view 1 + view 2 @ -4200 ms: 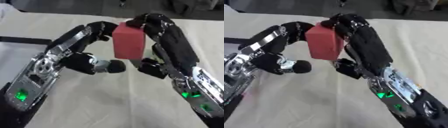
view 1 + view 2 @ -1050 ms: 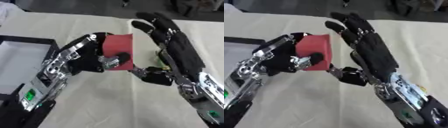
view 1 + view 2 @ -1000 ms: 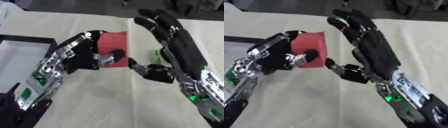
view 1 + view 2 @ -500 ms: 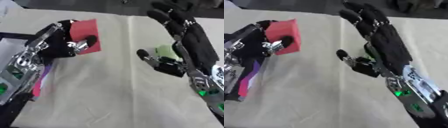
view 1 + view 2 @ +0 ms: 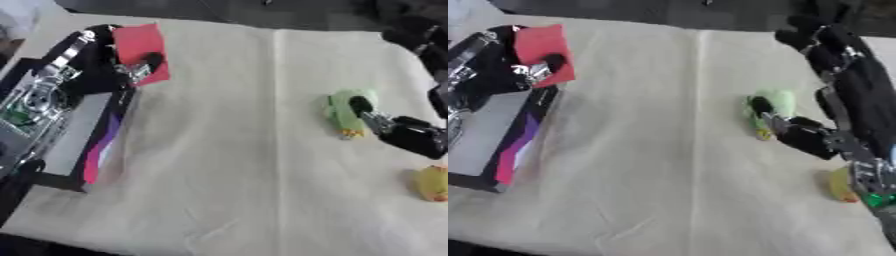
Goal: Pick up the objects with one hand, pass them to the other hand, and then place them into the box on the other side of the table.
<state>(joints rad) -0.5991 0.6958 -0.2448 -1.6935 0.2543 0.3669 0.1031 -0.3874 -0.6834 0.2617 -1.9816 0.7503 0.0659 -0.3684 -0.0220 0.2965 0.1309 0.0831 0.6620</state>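
At the left edge sits the box [image 5: 66, 135], and above its far end the left hand [image 5: 96, 60] grasps the red block [image 5: 140, 47]. A green object [image 5: 346, 112] lies further right, beside the right hand [image 5: 850, 100], fingers released, then a yellow object [image 5: 431, 183].

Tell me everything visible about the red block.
The red rectangular block is plain, matte and flat-faced, foam-like in look. The black left hand holds it, thumb across its front face, fingers curled behind. It is tilted slightly, raised at the far right corner of the open dark box at the table's left.
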